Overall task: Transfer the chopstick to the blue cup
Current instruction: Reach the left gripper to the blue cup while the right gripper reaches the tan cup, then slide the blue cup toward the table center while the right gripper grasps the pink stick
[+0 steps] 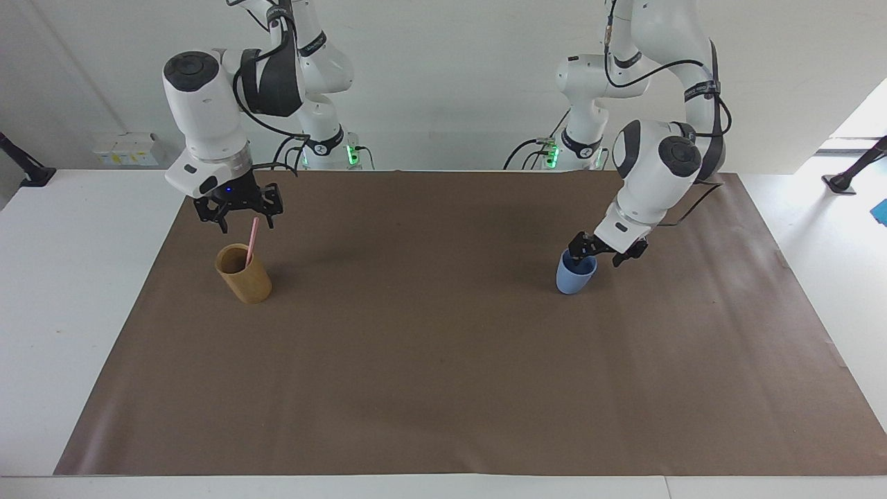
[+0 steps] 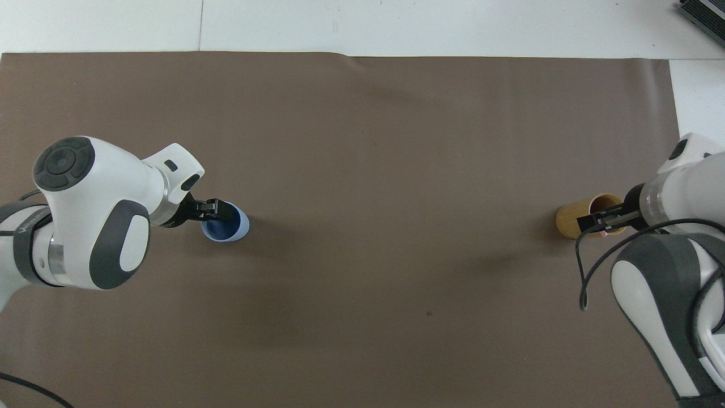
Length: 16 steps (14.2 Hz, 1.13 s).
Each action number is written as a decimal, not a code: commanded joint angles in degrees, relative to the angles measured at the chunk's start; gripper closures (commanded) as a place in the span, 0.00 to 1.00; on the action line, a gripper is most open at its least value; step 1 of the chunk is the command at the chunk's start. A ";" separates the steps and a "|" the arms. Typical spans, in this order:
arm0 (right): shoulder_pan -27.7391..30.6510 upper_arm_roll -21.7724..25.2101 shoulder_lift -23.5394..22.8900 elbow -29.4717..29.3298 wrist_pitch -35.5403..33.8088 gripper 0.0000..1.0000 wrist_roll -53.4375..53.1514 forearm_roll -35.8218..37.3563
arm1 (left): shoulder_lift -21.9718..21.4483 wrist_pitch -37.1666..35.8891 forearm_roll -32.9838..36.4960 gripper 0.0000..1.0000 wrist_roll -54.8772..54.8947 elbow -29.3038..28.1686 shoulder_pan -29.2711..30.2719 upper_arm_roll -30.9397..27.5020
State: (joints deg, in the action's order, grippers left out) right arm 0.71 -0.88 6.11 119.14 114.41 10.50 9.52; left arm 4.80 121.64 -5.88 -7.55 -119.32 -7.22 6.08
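Chopstick (image 1: 252, 239) lower half hidden in bamboo cup (image 1: 244, 275).
Right gripper (image 1: 240, 220) is spread above it; left gripper (image 1: 601, 254), spread, straddles the blue cup (image 1: 574, 276) rim.

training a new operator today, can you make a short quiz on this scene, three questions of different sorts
1. True or false: the chopstick already stands in the blue cup.
2. Which gripper is at the blue cup's rim? A) left gripper B) right gripper
3. Fill in: the right gripper is just above the chopstick's top, over the ____ cup.

Key:
1. False; it leans in the tan cup.
2. A; the left gripper has one finger over the cup's mouth.
3. tan
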 commanded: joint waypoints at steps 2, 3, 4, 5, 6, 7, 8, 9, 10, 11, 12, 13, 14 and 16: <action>-0.45 -0.18 4.43 6.45 3.01 0.11 1.19 3.56 | 1.26 2.71 -0.63 1.00 1.39 -1.18 -0.60 -0.72; -0.45 -0.26 5.31 7.85 3.18 0.16 1.11 5.84 | 1.35 2.72 -0.63 1.00 3.49 -0.92 -0.43 -0.80; -0.45 -0.35 6.01 8.74 3.53 0.21 1.19 7.77 | 1.35 2.63 -0.71 1.00 4.12 -0.83 -0.42 -0.80; -0.45 -0.35 6.45 9.35 3.45 0.26 1.37 8.84 | 1.70 2.37 -0.63 1.00 3.78 -0.04 -0.42 -0.80; -0.54 -0.53 6.81 9.62 3.10 0.31 1.54 8.85 | 2.22 1.59 -0.54 1.00 3.68 1.62 -0.77 -0.89; -1.23 -0.79 7.07 9.80 2.75 0.35 1.55 8.85 | 2.49 -0.16 -0.37 1.00 3.34 3.20 -1.04 -0.89; -2.46 -0.70 7.07 9.80 2.57 0.40 1.55 8.93 | 2.49 -2.44 0.16 1.00 2.38 5.31 -1.39 -0.89; -2.56 -0.70 7.07 9.71 2.74 0.55 1.55 8.94 | 2.32 -5.51 0.77 1.00 1.41 7.85 -1.83 -0.98; -2.56 -0.70 6.90 9.71 3.36 0.66 1.37 8.94 | 2.49 -8.41 2.08 1.00 -0.69 10.83 -2.96 -0.89; -2.56 -0.70 6.81 9.71 3.88 0.68 1.28 8.94 | 3.01 -10.44 3.84 1.00 -3.76 13.56 -5.41 -0.80; -2.56 -0.70 6.64 9.54 4.76 0.68 1.37 8.94 | 4.32 -10.90 4.90 1.00 -7.27 15.68 -8.04 -0.89; -2.47 -0.70 6.46 9.54 5.73 0.68 1.54 9.11 | 4.94 -11.51 5.00 1.00 -10.00 17.79 -9.99 -0.80; -2.38 -0.70 6.37 9.54 6.08 0.68 1.63 10.07 | 6.26 -12.47 5.00 1.00 -11.68 20.50 -12.44 -0.80; -2.30 -0.70 6.37 9.54 6.00 0.68 1.72 10.78 | 8.19 -13.10 4.38 1.00 -17.81 24.91 -16.84 -0.80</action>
State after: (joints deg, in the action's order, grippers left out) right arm -2.07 -1.59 11.72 127.52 119.20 10.77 18.93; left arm 9.22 111.20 -2.33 -20.46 -100.71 -20.32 6.25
